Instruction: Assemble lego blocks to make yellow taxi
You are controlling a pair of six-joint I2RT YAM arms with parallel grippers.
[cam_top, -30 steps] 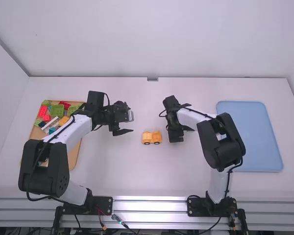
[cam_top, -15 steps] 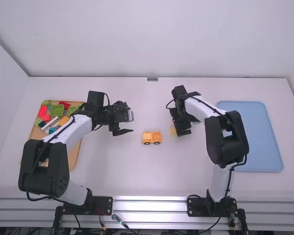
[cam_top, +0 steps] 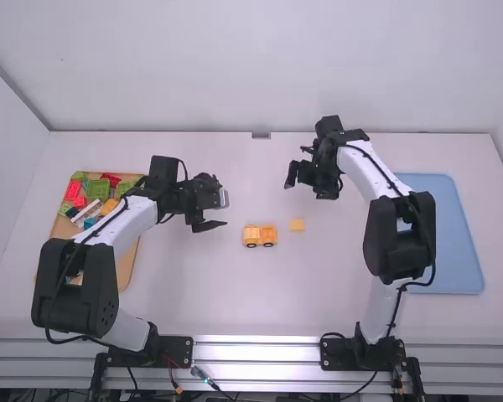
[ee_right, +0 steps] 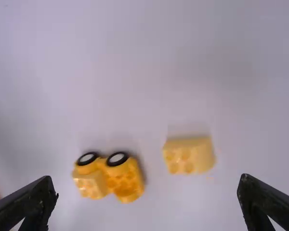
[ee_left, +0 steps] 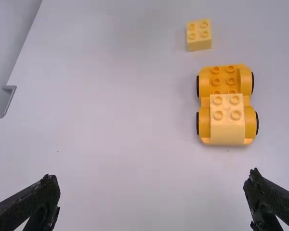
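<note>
Left hand (cam_top: 225,211) is wide open and empty, left of the yellow car (cam_top: 260,236) on the table (cam_top: 235,293). Loose yellow block (cam_top: 297,225) is just right of the car, and the right hand (cam_top: 308,189), also wide open and empty, is behind and right of the car.

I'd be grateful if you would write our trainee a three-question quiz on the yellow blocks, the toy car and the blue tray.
1. True or false: the loose yellow block stands apart from the toy car.
2. How many studs top the loose yellow block: a) two, b) four, c) six?
3. Fill in: the blue tray lies toward the robot's ____ side of the table.

Key: 1 true; 2 b; 3 right.
</note>
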